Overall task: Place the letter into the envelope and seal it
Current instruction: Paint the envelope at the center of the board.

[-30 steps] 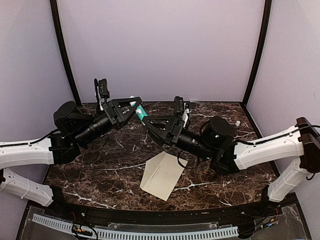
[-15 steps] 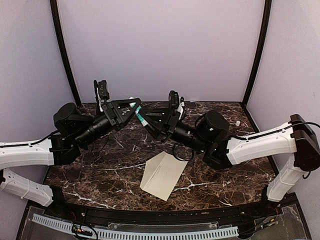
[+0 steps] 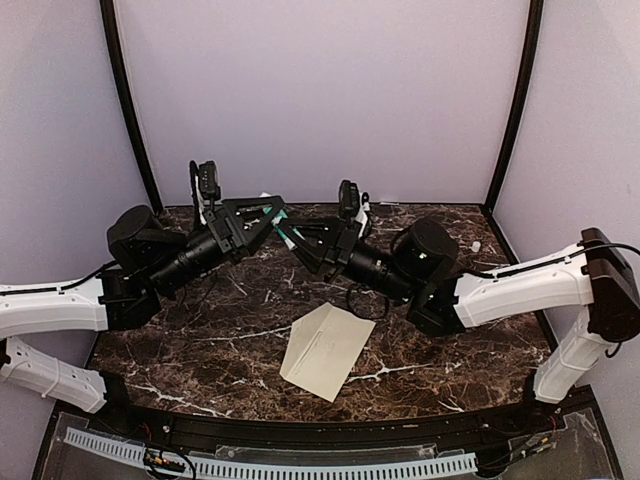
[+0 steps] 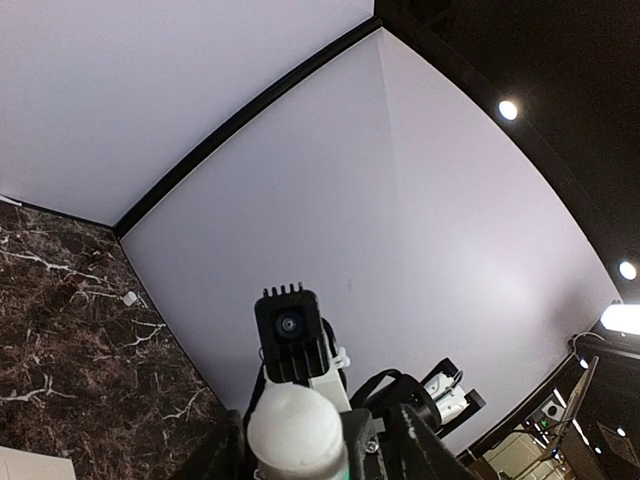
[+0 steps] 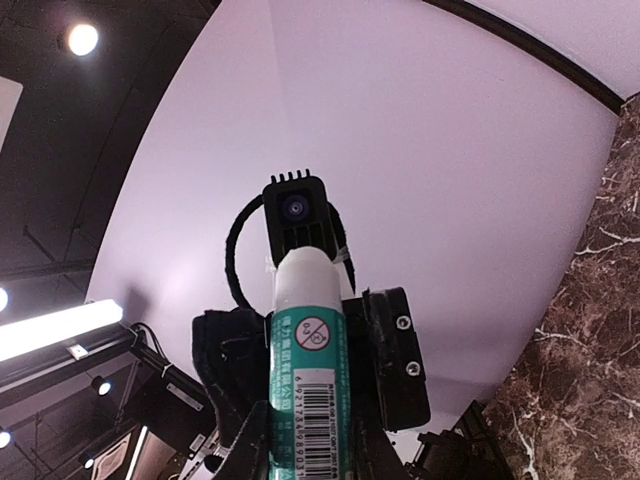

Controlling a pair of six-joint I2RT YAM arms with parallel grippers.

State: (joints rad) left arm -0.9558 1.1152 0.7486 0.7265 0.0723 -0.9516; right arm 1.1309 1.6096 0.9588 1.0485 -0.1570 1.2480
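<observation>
The cream-beige envelope (image 3: 325, 350) lies flat near the front of the marble table (image 3: 180, 350), and one corner of it shows at the left wrist view's bottom edge (image 4: 25, 465). The letter is hidden. Both arms are raised above the back of the table, nose to nose, with a green-and-white glue stick (image 3: 279, 230) between them. My right gripper (image 5: 305, 455) is shut on the glue stick's green barcoded body (image 5: 308, 390). Its white end (image 4: 297, 430) sits between the jaws of my left gripper (image 4: 300, 455); I cannot tell whether those jaws still press on it.
A small white object (image 3: 478, 245) lies at the back right of the table, also seen as a speck (image 4: 130, 297) in the left wrist view. Lilac walls with black corner posts (image 3: 128, 110) close in the back and sides.
My right arm has moved left and up toward the left gripper, and its jaws have closed around the glue stick. The envelope has not moved.
</observation>
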